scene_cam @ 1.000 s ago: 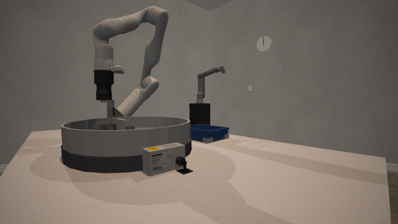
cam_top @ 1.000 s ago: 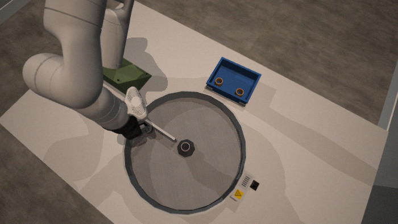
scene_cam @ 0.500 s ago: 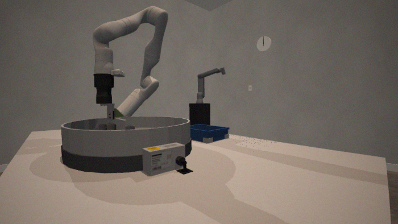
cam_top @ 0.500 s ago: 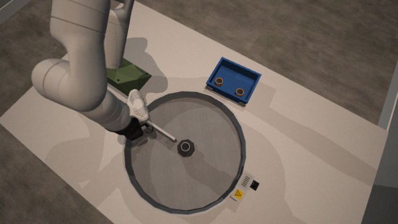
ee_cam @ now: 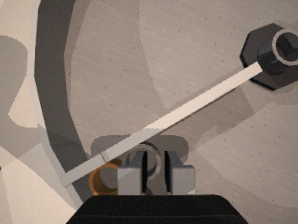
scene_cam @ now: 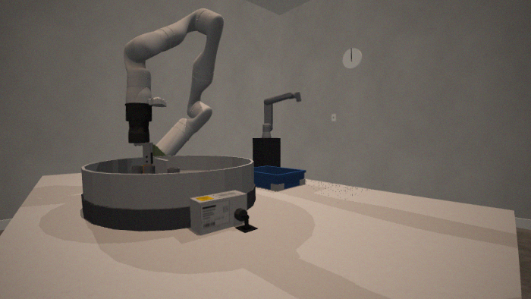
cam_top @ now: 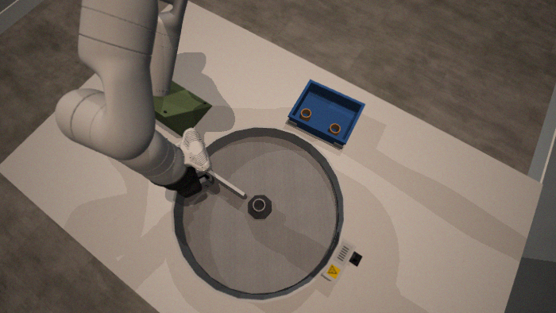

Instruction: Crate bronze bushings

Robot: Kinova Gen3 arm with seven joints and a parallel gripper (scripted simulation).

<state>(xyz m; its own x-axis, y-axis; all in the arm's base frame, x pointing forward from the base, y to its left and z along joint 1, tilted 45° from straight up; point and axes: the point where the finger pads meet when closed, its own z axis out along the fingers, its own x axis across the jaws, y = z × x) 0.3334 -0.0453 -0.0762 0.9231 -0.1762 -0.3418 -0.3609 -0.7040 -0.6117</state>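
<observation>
Grey walls (scene_cam: 436,95) enclose the work area, and a pale tabletop (cam_top: 445,199) (scene_cam: 379,254) (ee_cam: 15,202) supports the round turning table (cam_top: 339,191) (scene_cam: 167,190) (ee_cam: 50,65), the landmark for the positions given here. Behind it in the exterior view stand a 2nd arm (scene_cam: 268,114) on a black pedestal (scene_cam: 266,152) and a wall clock (scene_cam: 352,58). A blue crate (cam_top: 330,106) (scene_cam: 281,178) lies just outside the turning table's rim and contains 2 bronze bushings, 1 near a corner (cam_top: 305,118) and 1 along the side nearer the turning table (cam_top: 335,133). At the turning table's centre is a dark hub (cam_top: 252,212) (ee_cam: 250,55); a pale bar (cam_top: 228,184) (ee_cam: 165,122) extends from the rim toward it. The gripper (cam_top: 206,180) (scene_cam: 148,161) (ee_cam: 155,164) points down inside the rim, its 2 fingers partly apart with nothing visibly clamped. A 3rd bronze bushing (scene_cam: 146,167) (ee_cam: 95,180) lies inside the turning table near its rim, beside 1 finger; contact cannot be determined. A grey ring (ee_cam: 145,144), partly hidden by the fingers, appears beside this bushing. Outside the rim, a grey box (cam_top: 341,258) (scene_cam: 212,212) bears a yellow label.

I've brought the black two-finger gripper (cam_top: 207,180) (scene_cam: 148,163) (ee_cam: 155,164) lower over the round, grey-walled turning table (cam_top: 338,187) (scene_cam: 167,191) (ee_cam: 51,65). From above, my pale, rounded arm (cam_top: 123,91) (scene_cam: 163,38) has shifted rightward.
</observation>
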